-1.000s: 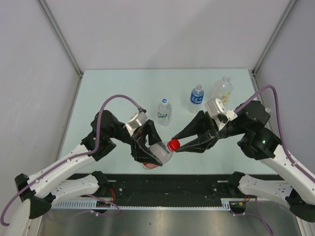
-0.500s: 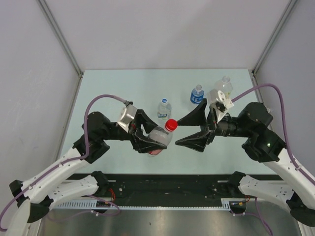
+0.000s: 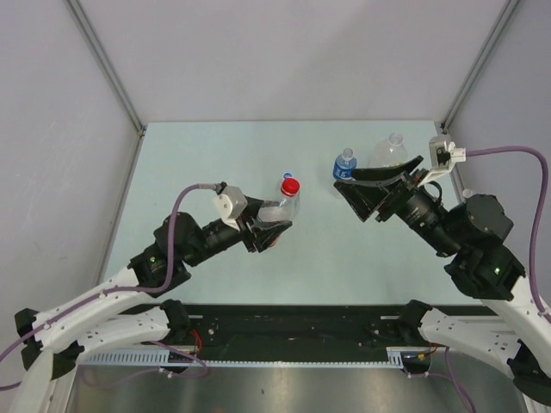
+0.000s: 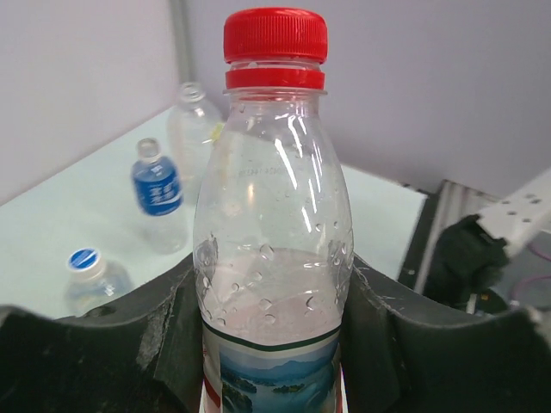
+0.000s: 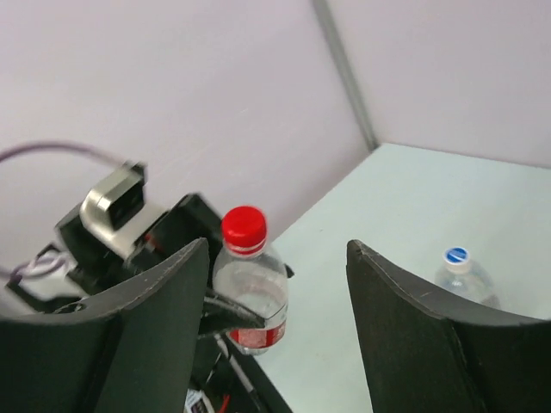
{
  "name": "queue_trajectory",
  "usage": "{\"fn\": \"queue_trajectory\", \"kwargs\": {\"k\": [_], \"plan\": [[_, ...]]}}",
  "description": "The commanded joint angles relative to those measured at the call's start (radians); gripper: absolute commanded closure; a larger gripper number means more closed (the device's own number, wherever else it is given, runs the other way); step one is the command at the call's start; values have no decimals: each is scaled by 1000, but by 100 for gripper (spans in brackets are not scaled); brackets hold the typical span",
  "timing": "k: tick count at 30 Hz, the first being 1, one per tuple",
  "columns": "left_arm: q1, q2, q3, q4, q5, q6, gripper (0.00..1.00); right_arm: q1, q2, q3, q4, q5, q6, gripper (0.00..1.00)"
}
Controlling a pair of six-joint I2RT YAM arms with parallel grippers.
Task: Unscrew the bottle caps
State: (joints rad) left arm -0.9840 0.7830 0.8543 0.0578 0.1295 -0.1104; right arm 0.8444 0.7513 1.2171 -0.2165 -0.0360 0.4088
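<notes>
Bottle (image 4: 274,258) in left jaws; right spread.

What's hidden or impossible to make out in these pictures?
Red-capped bottle, base: left wrist view, covered by left end effector, cut off at bottom edge.
Large bottle, lower half: top view, behind right end effector.
Whether the red cap is loosened: threads covered, every view.
</notes>
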Motion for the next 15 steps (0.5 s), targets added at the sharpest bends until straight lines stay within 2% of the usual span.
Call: {"fn": "queue_trajectory", "kwargs": {"k": [1, 2, 6, 15], "plan": [[-85, -7, -23, 4, -341, 155, 100, 38, 39, 13, -29, 252, 104, 31], [-100, -1, -24, 2, -406, 166, 100, 45, 51, 13, -29, 254, 110, 30], [-154, 25, -23, -4, -496, 212, 100, 107, 123, 13, -17, 278, 125, 27], [-196, 53, -26, 11, -534, 235, 100, 174, 201, 15, 45, 308, 128, 25]]}}
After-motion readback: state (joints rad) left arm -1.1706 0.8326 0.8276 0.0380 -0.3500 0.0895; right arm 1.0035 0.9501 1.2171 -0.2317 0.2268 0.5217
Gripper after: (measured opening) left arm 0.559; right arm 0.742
